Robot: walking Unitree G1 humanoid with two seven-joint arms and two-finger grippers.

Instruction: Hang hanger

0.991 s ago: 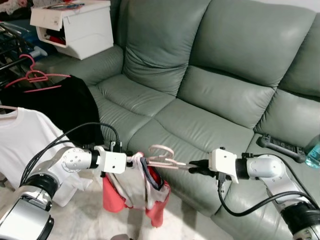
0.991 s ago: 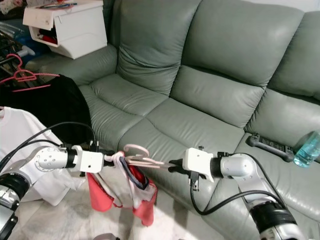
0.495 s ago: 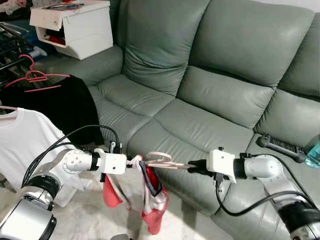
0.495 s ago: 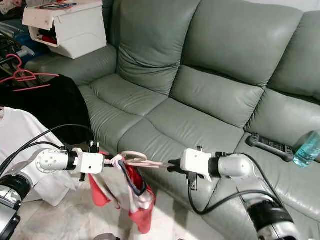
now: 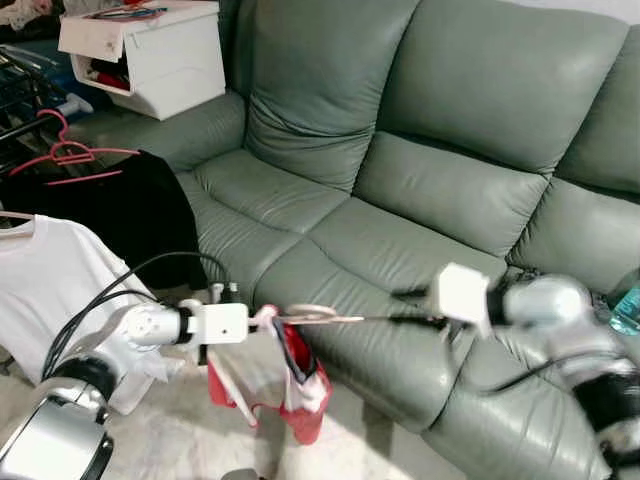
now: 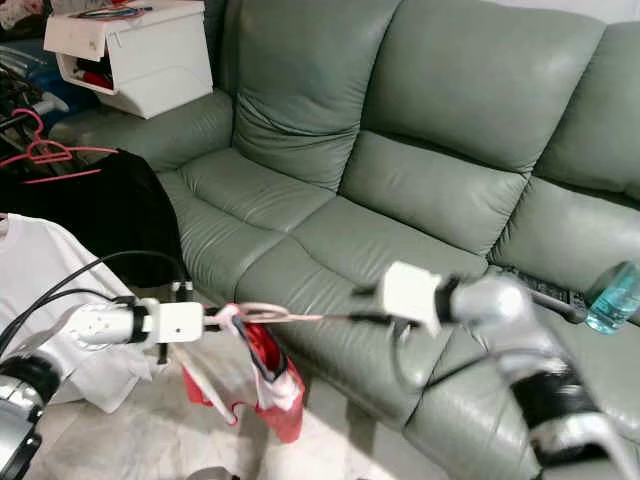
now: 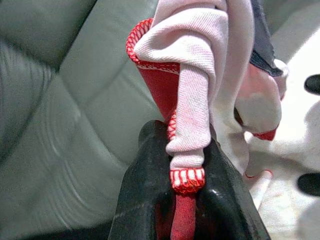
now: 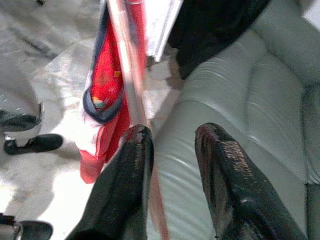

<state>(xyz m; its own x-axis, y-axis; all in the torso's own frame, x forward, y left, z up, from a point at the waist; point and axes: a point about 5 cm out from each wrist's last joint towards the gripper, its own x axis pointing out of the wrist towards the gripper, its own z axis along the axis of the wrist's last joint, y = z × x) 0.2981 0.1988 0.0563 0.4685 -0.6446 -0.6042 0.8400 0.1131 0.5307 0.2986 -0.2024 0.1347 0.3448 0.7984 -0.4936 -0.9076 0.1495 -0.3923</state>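
Observation:
A pale pink hanger point(image 5: 322, 317) lies nearly level in front of the sofa, and a red and white garment point(image 5: 290, 385) droops from it. My left gripper point(image 5: 257, 318) is shut on the garment's bunched cloth point(image 7: 187, 125) at the hanger's left end. Blurred by motion, my right gripper point(image 5: 408, 307) is at the hanger's right tip. In the right wrist view its fingers point(image 8: 131, 170) stand apart, and the pink hanger bar point(image 8: 127, 75) runs along the inner side of one finger. Nothing is clamped between them.
The grey-green leather sofa point(image 5: 420, 200) spans the scene behind the arms. A white storage box point(image 5: 160, 55) sits on its left arm. A black garment point(image 5: 110, 205) and a white T-shirt point(image 5: 50, 280) hang at the left. A black controller point(image 6: 545, 290) and a bottle point(image 6: 612, 298) lie at the right.
My right gripper has opened off the hanger's end and its arm has swung up and to the right. The hanger is still nearly level and the garment hangs about as high as before. The left arm stays roughly in place.

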